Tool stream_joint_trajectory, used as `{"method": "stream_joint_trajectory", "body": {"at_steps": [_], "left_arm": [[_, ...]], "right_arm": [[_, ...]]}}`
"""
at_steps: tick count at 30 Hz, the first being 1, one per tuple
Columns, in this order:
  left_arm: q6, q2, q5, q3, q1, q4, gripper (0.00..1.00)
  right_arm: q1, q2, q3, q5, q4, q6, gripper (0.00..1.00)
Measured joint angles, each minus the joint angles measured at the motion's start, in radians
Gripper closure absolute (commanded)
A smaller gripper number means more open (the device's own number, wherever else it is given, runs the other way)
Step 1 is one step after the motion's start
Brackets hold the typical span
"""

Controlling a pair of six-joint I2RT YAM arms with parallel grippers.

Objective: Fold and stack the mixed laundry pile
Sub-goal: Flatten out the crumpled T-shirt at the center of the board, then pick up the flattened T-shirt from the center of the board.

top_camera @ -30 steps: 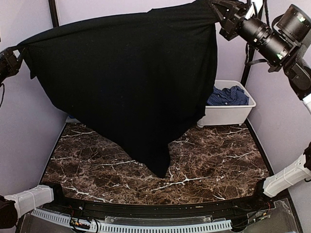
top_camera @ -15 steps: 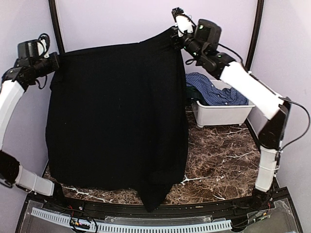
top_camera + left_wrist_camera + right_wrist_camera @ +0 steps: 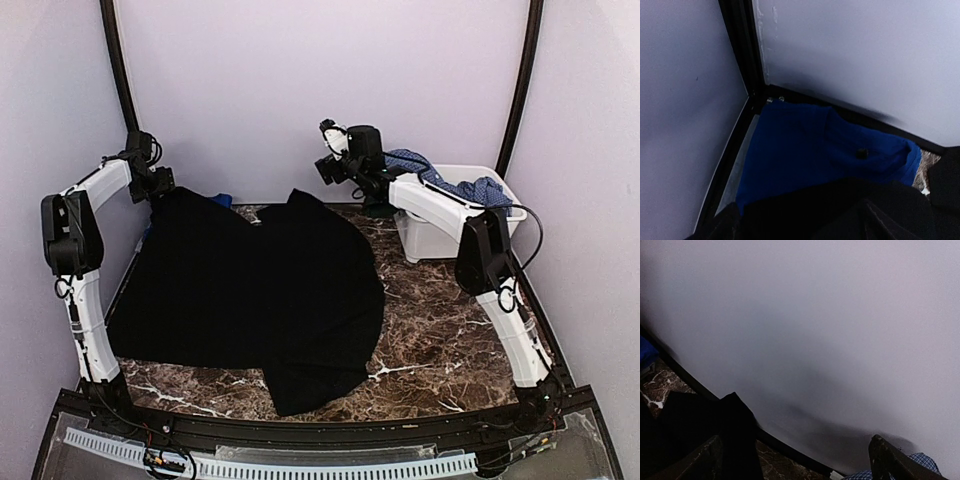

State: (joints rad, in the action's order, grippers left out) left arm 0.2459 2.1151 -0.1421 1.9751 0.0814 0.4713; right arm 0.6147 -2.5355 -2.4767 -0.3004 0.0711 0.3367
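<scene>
The big black garment (image 3: 250, 290) lies spread over the left and middle of the dark marble counter (image 3: 450, 330). It is mostly flat. One flap reaches toward the near edge, and the far left corner rises toward the left arm's wrist.

The left claw (image 3: 799, 205) hangs at the far left corner of the counter, low over that raised corner. In the left wrist view its two fingers (image 3: 722, 225) stand well apart at the bottom of the picture. Black cloth lies across the gap beneath them, and dark cloth against dark fingers makes it impossible to tell whether they touch it. Just beyond the claw a royal-blue tee (image 3: 805, 150) sits bunched in the corner where the two walls meet, partly covered by the edge of the black garment.

The right claw (image 3: 795, 440) is at the back of the counter, near the middle and above the far edge of the black garment. Its fingers are spread wide with the pale wall, a bit of the counter and some of the black cloth showing between them, so it holds nothing. The far tip of the black cloth lies below and to the left in that view.

To the right, a blue checked shirt (image 3: 450, 185) is heaped in the white bin (image 3: 450, 240) and hangs over its rim.
</scene>
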Motion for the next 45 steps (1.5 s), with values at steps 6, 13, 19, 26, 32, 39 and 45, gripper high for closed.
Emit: {"method": "stream_joint_trajectory", "body": {"at_steps": [6,13,19,26,32,39,45], "left_arm": [[0.005,-0.080,-0.036,-0.044,0.004,0.062,0.01],[0.018,-0.388,-0.015,-0.286,-0.005,0.069,0.01],[0.040,-0.639,0.039,-0.569,-0.085,0.089,0.01],[0.151,-0.836,0.158,-0.868,-0.241,0.114,0.01],[0.245,-0.953,0.219,-1.013,-0.282,0.136,0.01],[0.301,-0.951,0.236,-1.035,-0.307,0.145,0.01],[0.314,-0.942,0.234,-1.041,-0.371,0.150,0.01]], "right_arm": [[0.007,0.152,0.054,0.055,0.112,-0.016,0.04],[0.046,0.513,0.402,0.257,0.227,-0.140,0.12],[0.099,0.643,0.719,0.443,0.262,-0.258,0.18],[0.135,0.571,0.912,0.553,0.330,-0.336,0.21],[0.127,0.510,0.993,0.583,0.344,-0.359,0.22],[0.072,0.441,1.021,0.589,0.348,-0.354,0.23],[0.010,0.441,1.022,0.570,0.354,-0.348,0.24]]}}
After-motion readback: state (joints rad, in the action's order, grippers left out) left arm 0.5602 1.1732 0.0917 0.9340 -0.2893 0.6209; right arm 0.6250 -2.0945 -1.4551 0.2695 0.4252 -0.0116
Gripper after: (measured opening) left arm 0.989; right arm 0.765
